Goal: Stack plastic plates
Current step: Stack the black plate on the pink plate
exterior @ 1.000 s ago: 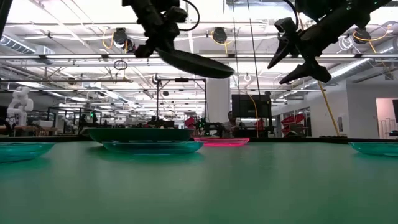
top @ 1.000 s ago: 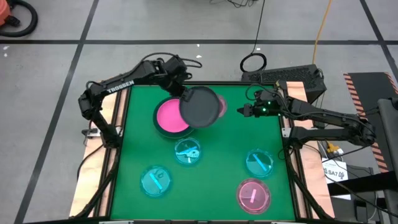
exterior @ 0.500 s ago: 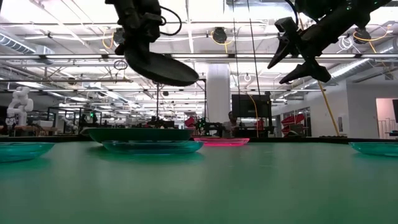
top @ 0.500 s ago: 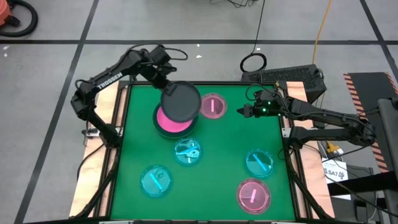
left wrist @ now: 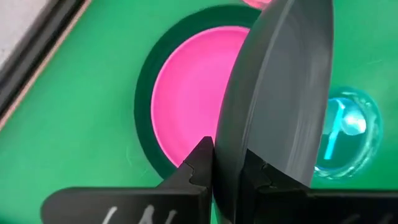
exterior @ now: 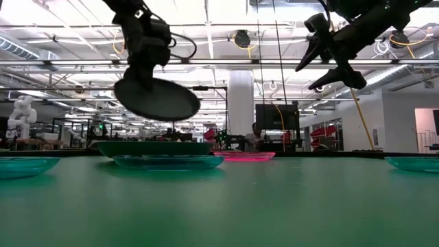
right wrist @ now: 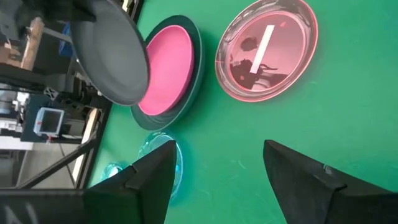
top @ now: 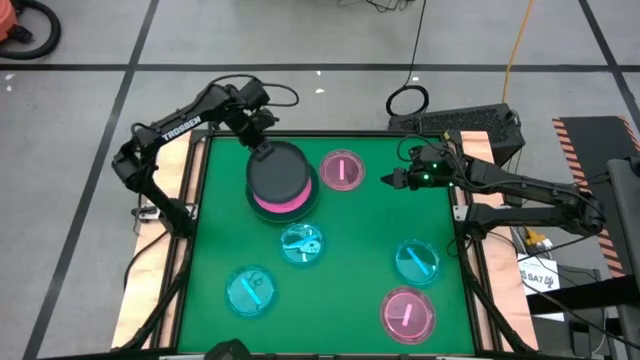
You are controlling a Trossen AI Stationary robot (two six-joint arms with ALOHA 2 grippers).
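My left gripper [top: 262, 150] is shut on a dark grey plastic plate [top: 280, 172], which hangs in the air over the far left of the table. Right below it a bright pink plate [top: 288, 203] rests inside a dark green plate [left wrist: 144, 93] on the green table. A translucent pink plate [top: 342, 171] lies just to their right. My right gripper [top: 390, 180] hovers open and holds nothing, right of that plate. My left gripper pinches the grey plate's rim [left wrist: 227, 177] between its two fingers [left wrist: 200, 165], at the plate's far-left edge. One finger lies on each face. The fingers slant down from the far left. The plate [exterior: 156, 98] hangs tilted, clear of the pink plate below.
Three translucent cyan plates lie on the table: one at the middle [top: 302, 243], one near left [top: 249, 290], one at the right [top: 416, 261]. A second translucent pink plate [top: 408, 313] sits near right. The green mat [top: 350, 250] is bare at its centre.
My left gripper has carried the grey plate toward the table's left edge and downward, rolling its wrist. The plate, earlier between the bright pink and translucent pink plates, now hangs lower over the bright pink one, still tilted.
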